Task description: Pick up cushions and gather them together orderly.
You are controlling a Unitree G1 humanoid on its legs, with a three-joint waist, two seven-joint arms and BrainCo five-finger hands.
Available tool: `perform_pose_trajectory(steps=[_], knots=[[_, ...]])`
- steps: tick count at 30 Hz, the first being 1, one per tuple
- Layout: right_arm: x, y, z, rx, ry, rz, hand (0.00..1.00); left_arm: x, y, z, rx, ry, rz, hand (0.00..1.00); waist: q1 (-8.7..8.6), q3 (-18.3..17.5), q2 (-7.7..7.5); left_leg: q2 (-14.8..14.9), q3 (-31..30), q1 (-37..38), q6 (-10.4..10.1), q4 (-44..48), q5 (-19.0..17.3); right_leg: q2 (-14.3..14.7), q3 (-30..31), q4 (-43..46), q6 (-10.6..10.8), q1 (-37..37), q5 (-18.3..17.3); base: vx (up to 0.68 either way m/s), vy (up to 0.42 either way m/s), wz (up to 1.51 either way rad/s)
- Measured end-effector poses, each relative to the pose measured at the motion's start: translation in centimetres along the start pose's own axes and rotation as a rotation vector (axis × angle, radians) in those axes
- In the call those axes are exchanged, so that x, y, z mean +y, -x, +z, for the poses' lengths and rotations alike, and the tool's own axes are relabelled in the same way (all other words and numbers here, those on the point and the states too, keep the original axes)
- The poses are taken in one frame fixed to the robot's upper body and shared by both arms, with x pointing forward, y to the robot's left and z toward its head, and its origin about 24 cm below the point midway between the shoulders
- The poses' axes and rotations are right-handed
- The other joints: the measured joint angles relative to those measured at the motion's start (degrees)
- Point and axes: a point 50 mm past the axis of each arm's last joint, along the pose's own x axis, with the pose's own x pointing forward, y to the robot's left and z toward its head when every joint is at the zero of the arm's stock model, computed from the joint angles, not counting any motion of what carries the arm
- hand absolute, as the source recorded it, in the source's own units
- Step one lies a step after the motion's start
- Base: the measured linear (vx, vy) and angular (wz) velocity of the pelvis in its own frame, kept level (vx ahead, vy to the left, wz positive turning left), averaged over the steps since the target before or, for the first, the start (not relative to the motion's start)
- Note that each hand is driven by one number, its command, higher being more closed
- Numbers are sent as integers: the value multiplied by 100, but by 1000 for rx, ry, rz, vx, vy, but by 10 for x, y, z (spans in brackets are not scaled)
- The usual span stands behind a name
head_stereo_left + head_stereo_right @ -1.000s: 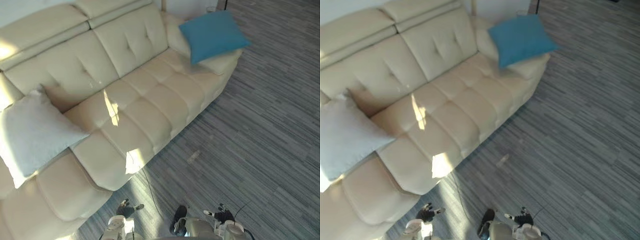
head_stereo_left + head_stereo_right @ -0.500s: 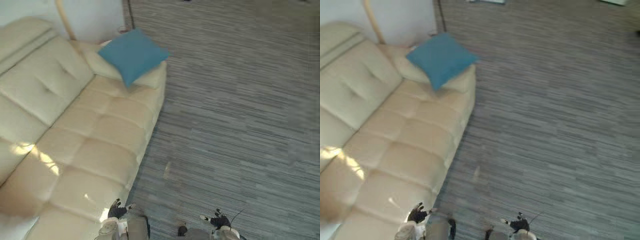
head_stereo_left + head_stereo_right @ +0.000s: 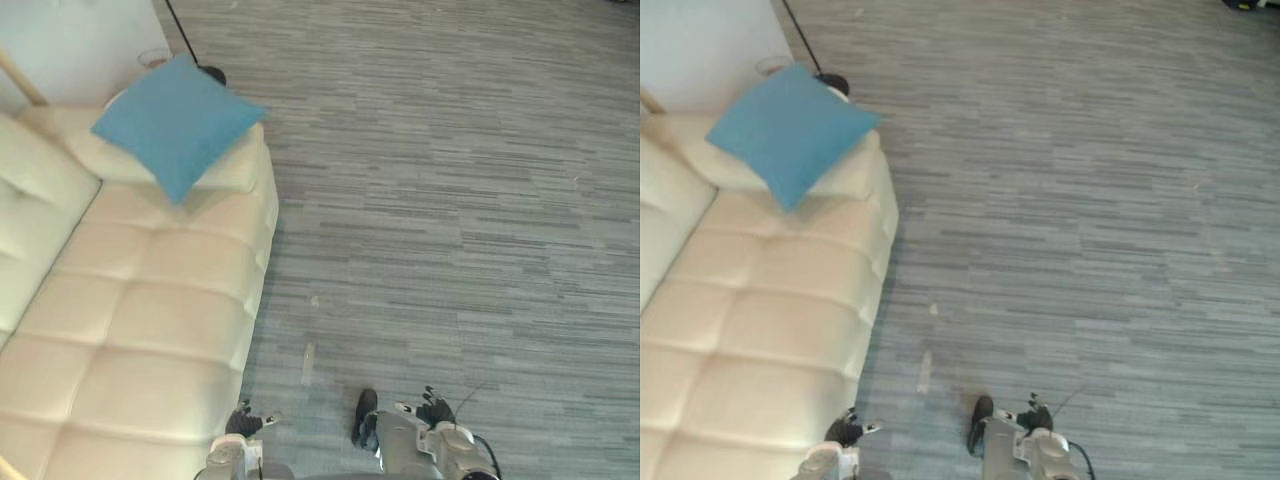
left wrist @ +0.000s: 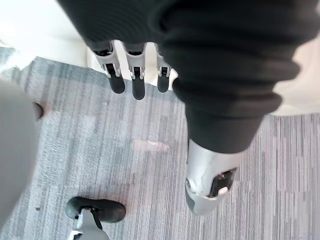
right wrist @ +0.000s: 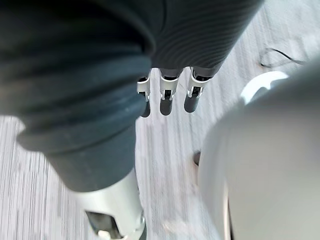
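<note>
- One blue cushion (image 3: 175,120) lay at the far left, tilted on the armrest of the sofa (image 3: 150,300), with one corner pointing down toward the seat.
- One cream sofa filled the left side. The part of its tufted seat in view carried nothing.
- The grey striped floor (image 3: 450,200) took up the right and far part of the scene.
- One black round base (image 3: 211,75) with a thin pole stood on the floor just behind the cushion.
- One small pale scrap (image 3: 308,363) lay on the floor near the sofa's front edge.
- The left hand (image 3: 243,422) hung low at the near edge, just beside the sofa front, its fingers (image 4: 137,82) straight and holding nothing.
- The right hand (image 3: 430,410) hung at the near edge to the right, over the floor. Its fingers (image 5: 167,97) were straight and empty too.
- Both hands were well apart from the cushion.
</note>
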Motion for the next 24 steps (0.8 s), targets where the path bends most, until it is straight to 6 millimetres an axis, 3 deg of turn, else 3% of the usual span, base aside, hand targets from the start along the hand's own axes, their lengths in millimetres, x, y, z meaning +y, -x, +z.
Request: perform_pose_trajectory(steps=[2,3,5,8,9,10,11,12,13,15,17,19,20,21,23,24], knots=[[2,1,-4,9,-5,-5,0,2,-1,7,-29,10,9,0,48,70,-41,126,-35,-621,-69,1597,-14,205,-38,-254,-166,613,-129,495,-278,-10],[6,2,-7,18,-21,-2,0,4,-1,12,-50,4,14,0,99,109,-143,22,104,-953,-69,1920,-108,230,-18,-476,-198,1042,-202,478,-231,-13],[9,3,-8,24,-38,-1,0,3,-2,18,-75,5,13,0,154,112,-225,-130,414,-1355,70,1594,-293,252,23,-850,-148,1465,-176,306,-136,-10],[12,1,-2,11,-59,3,0,-2,-2,22,-91,13,5,0,282,124,-181,-590,814,-1613,209,-551,-365,206,213,-1331,-46,1949,-167,399,-31,-26],[12,1,1,4,-59,6,0,-2,-2,22,-89,13,4,0,298,123,-184,-770,797,-1590,291,-1358,-221,163,271,-1425,11,2039,-201,505,97,-33],[14,-1,7,-11,-59,10,0,-2,-2,21,-85,13,3,0,328,117,-155,-985,797,-1566,339,-2899,509,126,395,-1612,152,2228,-291,425,113,-30],[15,-1,7,-12,-59,12,0,-2,-2,20,-83,13,4,0,356,119,-156,-1004,809,-1551,342,-3073,799,118,444,-1644,191,2281,-317,540,152,-45],[17,-1,8,-13,-59,16,0,-2,-2,20,-79,11,5,0,442,107,-150,-1034,903,-1371,419,-3307,1370,85,613,-1716,293,2404,-377,506,131,-34],[22,-1,10,-15,-60,30,0,3,-4,22,-83,1,13,0,478,130,-324,-1219,1019,-1251,679,-3276,1263,-118,694,-1755,383,2499,-431,518,123,-26],[21,-1,7,-7,-55,30,0,7,-4,23,-83,-5,22,0,485,101,-439,-1337,1094,-1362,824,-2765,838,-317,813,-1536,517,2499,-441,511,140,0],[20,0,4,-1,-54,30,0,9,-4,18,-62,-12,26,0,486,98,-421,-1368,1107,-1169,889,-2379,327,-458,998,-140,790,2167,-605,493,174,4],[19,1,-2,13,-54,38,0,12,-4,14,-41,-34,25,0,433,108,-447,-1518,954,-674,962,-2429,1,-722,1022,1905,1259,1480,-472,495,135,21],[18,2,-5,22,-54,39,0,12,-4,11,-28,-54,19,0,431,111,-457,-1602,908,-268,991,-2528,-132,-879,966,2793,1154,1203,-621,508,83,35],[17,4,-10,33,-54,38,0,12,-3,7,-17,-62,18,0,427,105,-445,-1662,828,125,1005,-2702,-195,-965,857,3076,1017,1006,-764,603,60,38],[15,4,-9,21,-51,36,0,11,-2,4,-8,-60,17,0,335,96,-420,-1668,653,528,1027,-2955,-211,-1004,619,2929,800,725,-916,487,-21,53],[15,2,-3,3,-51,38,0,8,-2,4,-9,-55,11,0,227,87,-380,-1581,406,742,1030,-3124,-213,-881,476,2246,684,342,-992,396,-66,82]])
